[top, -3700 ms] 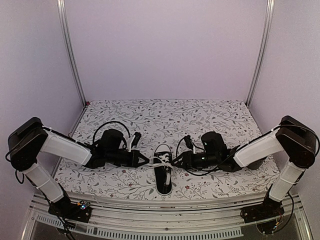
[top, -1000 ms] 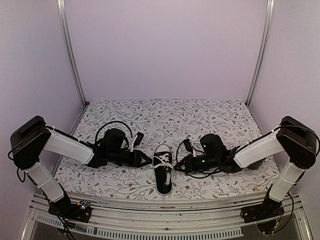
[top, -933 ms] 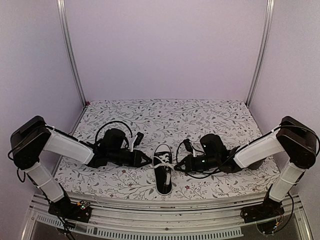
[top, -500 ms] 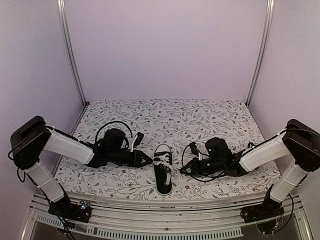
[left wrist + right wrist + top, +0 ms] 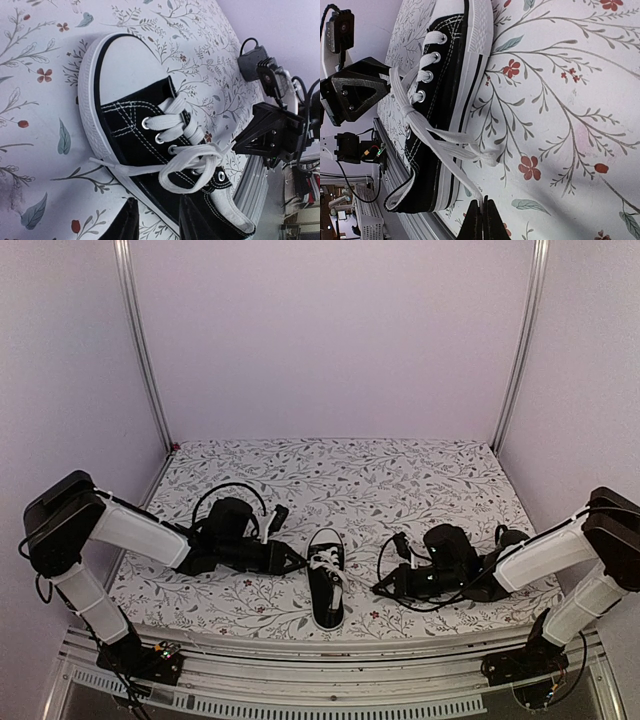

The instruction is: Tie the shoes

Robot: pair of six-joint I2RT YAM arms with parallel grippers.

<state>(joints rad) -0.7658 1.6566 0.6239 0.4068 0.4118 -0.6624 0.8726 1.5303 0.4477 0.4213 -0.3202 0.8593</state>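
Observation:
A black low-top sneaker (image 5: 325, 582) with white sole and toe cap lies on the floral mat, toe towards the far edge. Its white laces (image 5: 192, 161) form a loose loop over the eyelets, with one end lying on the mat to the shoe's left. My left gripper (image 5: 296, 562) is open right beside the shoe; in the left wrist view (image 5: 157, 224) one finger is over the mat and one over the shoe's side. My right gripper (image 5: 383, 589) is to the right of the shoe. In the right wrist view (image 5: 482, 207) it is shut on a lace end (image 5: 451, 161) that runs taut from the shoe (image 5: 442, 95).
The floral mat (image 5: 400, 480) covers the table. A metal rail (image 5: 330, 650) runs along the near edge just below the shoe's heel. Lilac walls with metal posts (image 5: 140, 350) close the sides and back. Black cables (image 5: 225, 492) loop above both wrists.
My right gripper has moved right, away from the shoe, with the lace end held in it. The left gripper and the shoe have barely moved.

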